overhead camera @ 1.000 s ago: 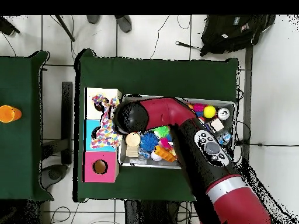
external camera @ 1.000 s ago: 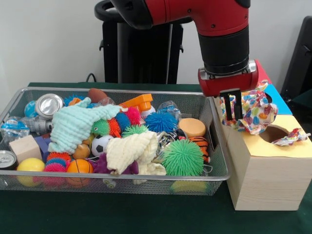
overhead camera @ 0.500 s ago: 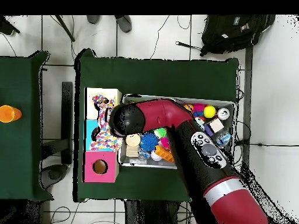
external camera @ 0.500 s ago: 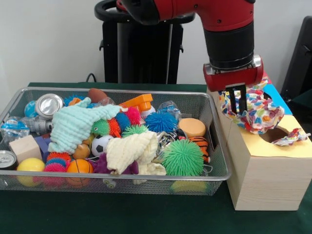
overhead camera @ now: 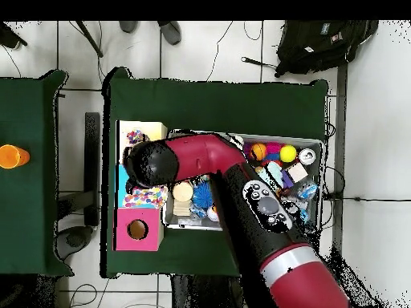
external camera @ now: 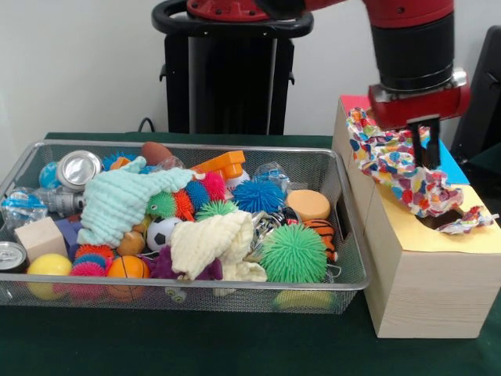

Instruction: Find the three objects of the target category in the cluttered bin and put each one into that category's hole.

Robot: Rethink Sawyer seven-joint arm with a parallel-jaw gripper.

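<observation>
Front view: a crumpled, many-coloured patterned cloth (external camera: 395,168) is seen lying loose, draped across the top of the wooden sorting box (external camera: 427,270) and trailing down to the round hole (external camera: 440,219) in the yellow section. The cloth is free of the dark fingers, which are closed above its upper folds; its lower end lies at the hole's rim, though whether any of it has entered cannot be told. A second scrap of the same patterned stuff (external camera: 468,222) is seen just beside the hole, on the yellow top.

The step in hand is judged to be the delivery of one cloth item to its hole. For the next move, the bundle would need to be pushed into the opening or grasped again, since much of the fabric is spread wide of the hole and could be left lying on the box top.

Beside the box, the wire bin (external camera: 196,294) is crowded with spiky balls, cans and blocks; a mint cloth (external camera: 117,200) and a cream cloth (external camera: 207,243) lie on top and are judged likely further targets.

In the overhead view, the arm (overhead camera: 241,192) is seen reaching across the bin to the box (overhead camera: 140,184).
</observation>
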